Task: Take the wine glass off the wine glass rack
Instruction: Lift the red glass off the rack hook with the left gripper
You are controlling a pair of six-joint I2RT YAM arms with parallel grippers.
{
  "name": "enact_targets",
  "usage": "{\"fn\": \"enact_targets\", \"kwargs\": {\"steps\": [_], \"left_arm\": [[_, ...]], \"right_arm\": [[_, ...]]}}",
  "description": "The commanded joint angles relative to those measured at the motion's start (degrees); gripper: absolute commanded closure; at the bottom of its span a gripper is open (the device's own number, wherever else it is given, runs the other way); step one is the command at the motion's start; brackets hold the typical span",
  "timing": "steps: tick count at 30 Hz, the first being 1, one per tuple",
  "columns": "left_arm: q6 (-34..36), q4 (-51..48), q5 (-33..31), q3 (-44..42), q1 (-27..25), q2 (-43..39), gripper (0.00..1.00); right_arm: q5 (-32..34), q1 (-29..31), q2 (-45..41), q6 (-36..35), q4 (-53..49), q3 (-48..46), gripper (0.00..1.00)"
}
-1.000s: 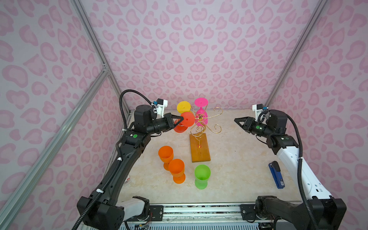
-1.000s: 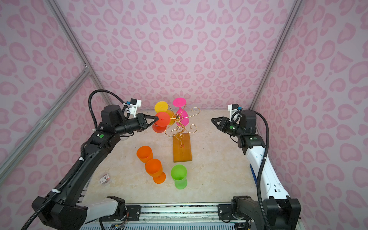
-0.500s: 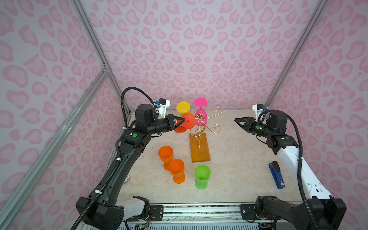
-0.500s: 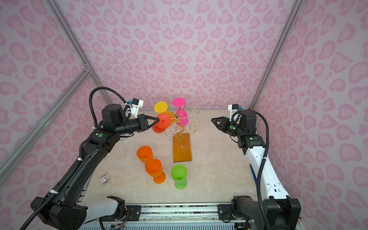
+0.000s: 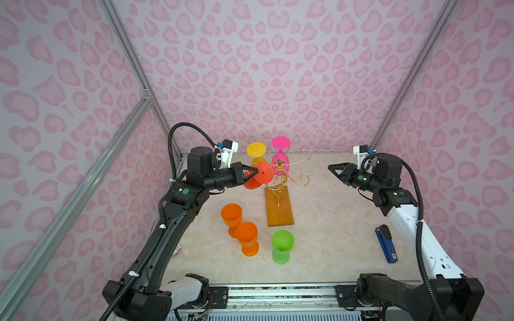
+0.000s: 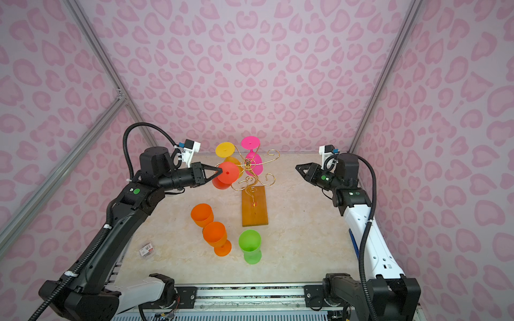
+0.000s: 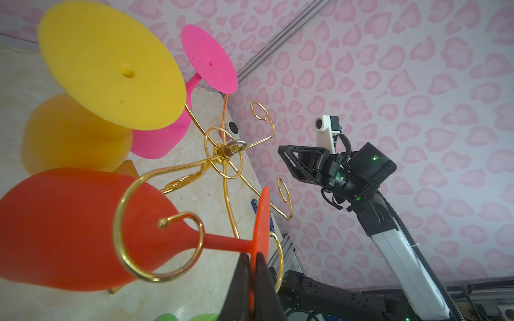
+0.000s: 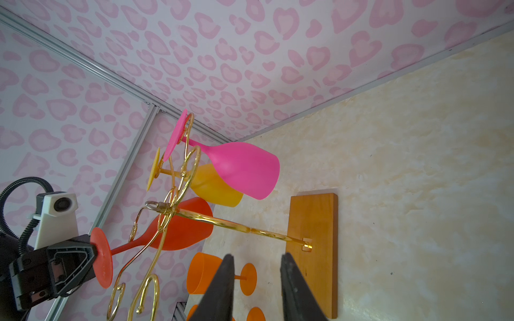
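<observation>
I see left gripper (image 7: 251, 255) clamped on red wine glass (image 7: 69, 228) foot, shifted slightly toward front of table (right gripper (image 8: 257, 255) part-open, empty, unmoved).

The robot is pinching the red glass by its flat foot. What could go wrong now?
The left gripper pinches the red glass only by its foot's edge, so it may swivel or slip. Its stem sits beside a curl of the rack; a crooked pull could snag and tip it. The yellow glass and pink glass hang close and might get bumped.
</observation>
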Motion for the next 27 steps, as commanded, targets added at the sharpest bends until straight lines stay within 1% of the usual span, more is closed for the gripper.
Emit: {"fn": "enact_targets", "kwargs": {"steps": [1, 4, 5, 9, 16, 22, 27], "left_arm": [[1.0, 0.6, 0.7, -0.2, 0.1, -1.2, 0.98], [0.7, 0.4, 1.2, -0.2, 0.1, -2.1, 0.98], [0.6, 0.4, 1.4, -2.0, 0.1, -2.5, 0.98], [0.2, 0.5, 1.9, -3.8, 0.1, -4.5, 0.98], [-1.3, -0.6, 2.0, -7.0, 0.1, -10.5, 0.98], [-0.8, -4.7, 3.9, -5.0, 0.3, -15.7, 0.98], [-0.6, -7.2, 5.3, 0.0, 0.4, -19.4, 0.98]], "right_arm": [[-0.3, -0.1, -0.3, -0.6, 0.8, -0.2, 0.7], [-0.3, -0.1, -0.5, -0.6, 0.7, -0.3, 0.7], [-0.4, -0.3, -0.5, -0.6, 0.7, -0.3, 0.7], [-0.4, -0.2, -0.5, -0.4, 0.9, -0.4, 0.7], [-0.8, -0.2, -0.3, -0.3, 1.1, 0.2, 0.7], [-1.3, -0.3, -0.2, 0.1, 1.7, 0.6, 0.7], [-1.7, -0.2, -0.6, 1.0, 2.8, 0.8, 0.7]]}}
